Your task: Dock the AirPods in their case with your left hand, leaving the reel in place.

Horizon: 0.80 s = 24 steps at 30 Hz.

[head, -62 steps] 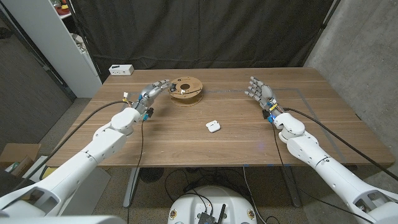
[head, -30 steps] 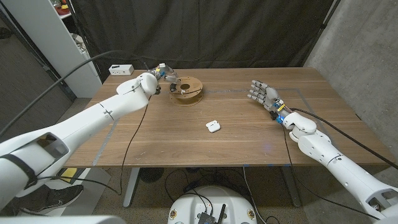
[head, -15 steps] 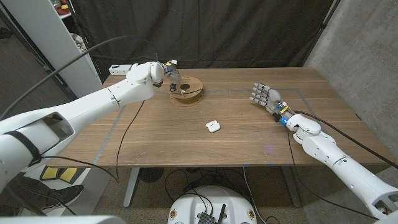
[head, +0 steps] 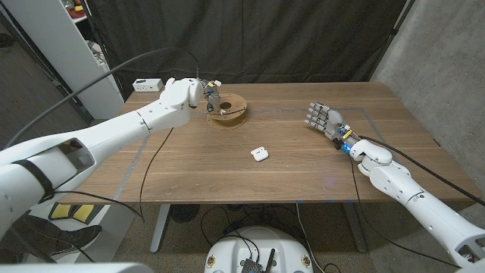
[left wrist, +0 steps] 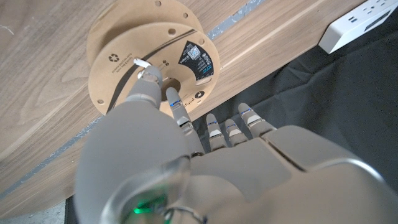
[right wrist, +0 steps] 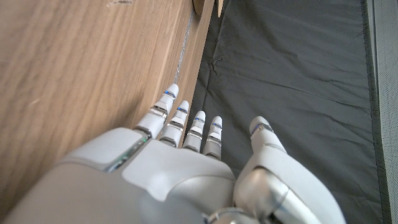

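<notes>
Left robot hand (head: 210,94) is open over the reel (head: 228,110); right robot hand (head: 323,119) is hovering open, empty.

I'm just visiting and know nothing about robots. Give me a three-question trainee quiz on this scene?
1. True or false: the left hand is over the cardboard reel.
2. Which lies nearer the table's front edge: A) the reel, B) the white AirPods case?
3. Fill in: the right hand, fingers spread, holds ____.

Key: 1 true; 2 B; 3 nothing.
</notes>
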Each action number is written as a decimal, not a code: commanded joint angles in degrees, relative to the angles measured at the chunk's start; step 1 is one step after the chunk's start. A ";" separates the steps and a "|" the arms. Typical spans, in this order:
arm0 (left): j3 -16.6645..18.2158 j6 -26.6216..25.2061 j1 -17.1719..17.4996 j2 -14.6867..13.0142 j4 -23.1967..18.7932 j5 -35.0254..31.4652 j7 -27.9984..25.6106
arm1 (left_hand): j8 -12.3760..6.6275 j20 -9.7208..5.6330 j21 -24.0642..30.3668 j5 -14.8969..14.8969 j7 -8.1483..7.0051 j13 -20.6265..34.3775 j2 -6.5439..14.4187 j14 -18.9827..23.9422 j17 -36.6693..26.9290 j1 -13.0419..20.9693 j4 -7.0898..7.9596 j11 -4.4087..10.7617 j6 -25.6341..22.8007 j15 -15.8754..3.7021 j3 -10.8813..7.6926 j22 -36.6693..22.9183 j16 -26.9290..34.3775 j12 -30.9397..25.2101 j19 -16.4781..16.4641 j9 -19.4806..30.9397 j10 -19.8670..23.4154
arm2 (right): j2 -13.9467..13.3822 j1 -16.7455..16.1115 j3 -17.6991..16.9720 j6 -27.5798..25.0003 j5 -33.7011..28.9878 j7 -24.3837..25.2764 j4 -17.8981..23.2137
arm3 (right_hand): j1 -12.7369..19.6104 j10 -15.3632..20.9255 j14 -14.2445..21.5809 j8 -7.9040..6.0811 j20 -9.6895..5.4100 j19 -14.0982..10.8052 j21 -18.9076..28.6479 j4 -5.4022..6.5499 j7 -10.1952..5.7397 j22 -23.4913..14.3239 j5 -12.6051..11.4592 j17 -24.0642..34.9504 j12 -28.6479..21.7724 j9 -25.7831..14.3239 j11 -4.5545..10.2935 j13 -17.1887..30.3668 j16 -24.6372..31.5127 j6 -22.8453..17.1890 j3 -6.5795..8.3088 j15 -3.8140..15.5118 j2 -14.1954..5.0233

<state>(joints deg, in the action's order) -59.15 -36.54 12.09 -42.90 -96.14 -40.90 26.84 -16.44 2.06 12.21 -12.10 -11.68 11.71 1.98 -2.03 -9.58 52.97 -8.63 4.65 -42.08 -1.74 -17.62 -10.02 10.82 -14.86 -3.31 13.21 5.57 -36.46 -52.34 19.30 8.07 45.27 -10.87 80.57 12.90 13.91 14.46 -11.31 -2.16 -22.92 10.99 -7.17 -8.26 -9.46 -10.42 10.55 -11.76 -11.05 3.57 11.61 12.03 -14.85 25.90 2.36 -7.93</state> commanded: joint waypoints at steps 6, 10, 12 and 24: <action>4.29 5.81 4.00 3.70 4.57 -3.48 -5.22 | -0.95 -0.21 0.36 -0.02 0.88 0.19 0.64 2.37 -0.10 1.13 0.37 0.14 -2.69 -2.94 0.83 -0.20 0.44 -0.72 -1.90 0.20 2.41 | -0.27 -1.91 -0.95 0.07 1.00 0.79 1.17 | -0.45 0.81 0.81 -0.13 0.06 0.20 -0.14 0.33 0.28 -0.27 0.11 0.31 -0.24 -0.13 -0.38 0.13 0.17 -0.32 -0.34 5.84 0.11; 4.58 5.97 4.13 4.52 5.27 -3.75 -5.34 | -0.97 -0.18 0.44 0.04 1.10 0.19 0.72 3.01 -0.11 1.13 0.52 0.24 -3.10 -3.06 1.14 -0.24 0.42 -0.93 -2.44 0.24 3.17 | -0.41 -2.53 -1.27 0.39 1.34 0.61 1.33 | -0.59 0.89 0.92 -0.14 0.08 0.20 -0.13 0.43 0.23 -0.27 0.10 0.30 -0.25 -0.13 -0.36 0.14 0.16 -0.36 -0.36 5.78 0.14; 4.57 5.16 4.15 5.14 5.57 -4.06 -5.01 | -1.20 -0.59 0.52 0.12 1.48 0.20 0.77 3.40 -0.11 1.10 0.62 0.49 -3.94 -3.51 1.38 -0.27 0.38 -0.96 -2.91 0.28 3.46 | -0.46 -2.77 -1.45 0.39 1.57 0.66 1.45 | -0.64 0.96 1.01 -0.17 0.10 0.20 -0.13 0.46 0.26 -0.27 0.09 0.29 -0.27 -0.13 -0.32 0.14 0.17 -0.44 -0.36 5.74 0.16; 4.71 3.67 4.66 5.63 5.46 -4.63 -4.11 | -1.89 -0.86 0.44 0.45 2.80 0.23 1.04 4.35 -0.10 1.42 0.70 0.95 -5.56 -3.89 2.10 -0.38 0.07 -0.96 -3.65 1.08 4.30 | -0.84 -3.51 -1.98 0.78 1.94 0.38 1.41 | -1.09 1.29 1.44 -0.15 0.15 0.20 -0.11 0.76 0.21 -0.27 0.01 0.20 -0.29 -0.12 -0.47 0.17 0.10 -0.50 -0.30 5.83 0.19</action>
<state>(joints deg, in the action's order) -54.88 -31.99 16.17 -38.06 -91.06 -44.88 22.24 -18.04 1.03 12.51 -11.86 -8.81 11.88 2.72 1.66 -9.59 53.71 -7.83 5.73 -46.99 -1.95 -15.73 -10.28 11.03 -15.69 -6.39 14.00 9.33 -36.95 -55.00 17.85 8.48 46.76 -10.33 81.82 12.35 14.73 15.28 -11.31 -2.16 -22.92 10.99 -6.70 -8.26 -9.46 -10.42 10.54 -11.76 -11.05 3.17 11.60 12.03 -14.85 25.44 2.14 -7.85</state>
